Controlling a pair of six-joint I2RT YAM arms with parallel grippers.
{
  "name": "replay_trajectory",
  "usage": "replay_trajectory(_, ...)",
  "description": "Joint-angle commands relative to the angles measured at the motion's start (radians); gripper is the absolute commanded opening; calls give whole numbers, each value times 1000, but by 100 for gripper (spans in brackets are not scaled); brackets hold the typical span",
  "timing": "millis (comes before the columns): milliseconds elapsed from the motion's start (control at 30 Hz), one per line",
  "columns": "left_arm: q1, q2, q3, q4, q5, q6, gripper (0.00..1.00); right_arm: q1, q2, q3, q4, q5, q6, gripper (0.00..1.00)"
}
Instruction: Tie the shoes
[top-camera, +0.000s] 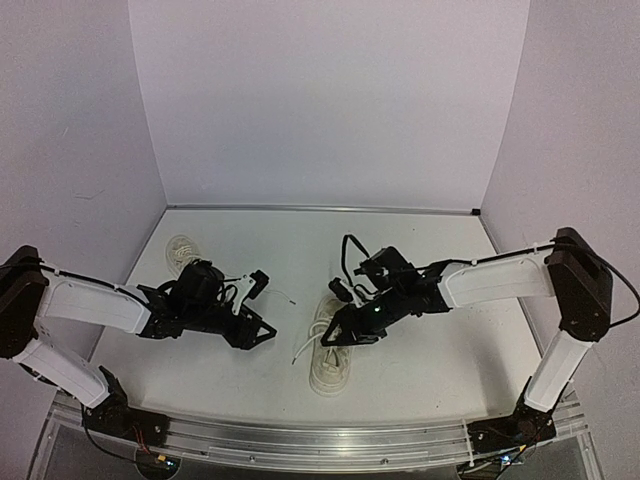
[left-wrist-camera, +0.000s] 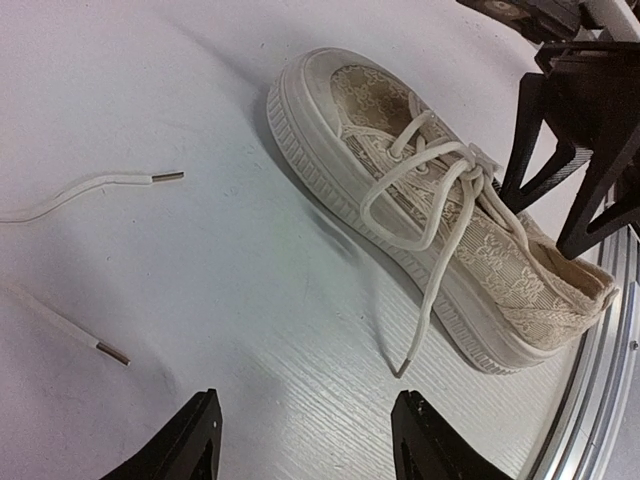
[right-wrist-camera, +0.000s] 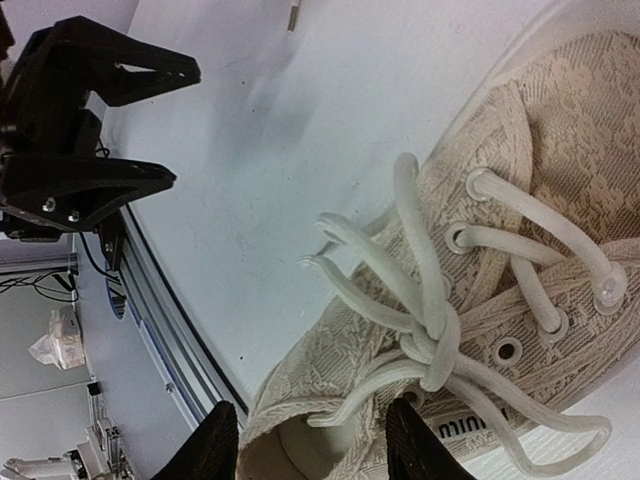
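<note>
One cream shoe (top-camera: 328, 372) lies at the table's middle front, its white laces (left-wrist-camera: 440, 190) drawn into a knot (right-wrist-camera: 436, 352) with loops. My right gripper (top-camera: 338, 335) hovers over its heel opening. In the right wrist view the right gripper (right-wrist-camera: 315, 445) is open, a lace loop lying loose between its jaws. My left gripper (top-camera: 262, 331) stands left of the shoe (left-wrist-camera: 440, 230); in its own view the left gripper (left-wrist-camera: 305, 435) is open over bare table, one lace tip (left-wrist-camera: 402, 368) just ahead. The second shoe (top-camera: 183, 251) sits far back left.
Two loose lace ends (left-wrist-camera: 165, 177) (left-wrist-camera: 112, 353) lie on the table farther back than the left gripper. A metal rail (top-camera: 320, 440) runs along the near edge, close to the shoe's heel (left-wrist-camera: 600, 380). White walls close in the back and sides.
</note>
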Motion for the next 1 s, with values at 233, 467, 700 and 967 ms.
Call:
replay_trajectory(233,3,14,-5,60,-12,0,60,9,29,66,31,-38,13,48)
replay_trajectory(467,3,18,-13,67,-2,4,60,9,84,101,50,-52,17,48)
replay_trajectory(700,3,27,-22,70,6,1,60,9,119,149,72,-58,32,50)
replay_trajectory(967,3,42,-20,104,28,-11,59,9,44,129,78,-28,40,53)
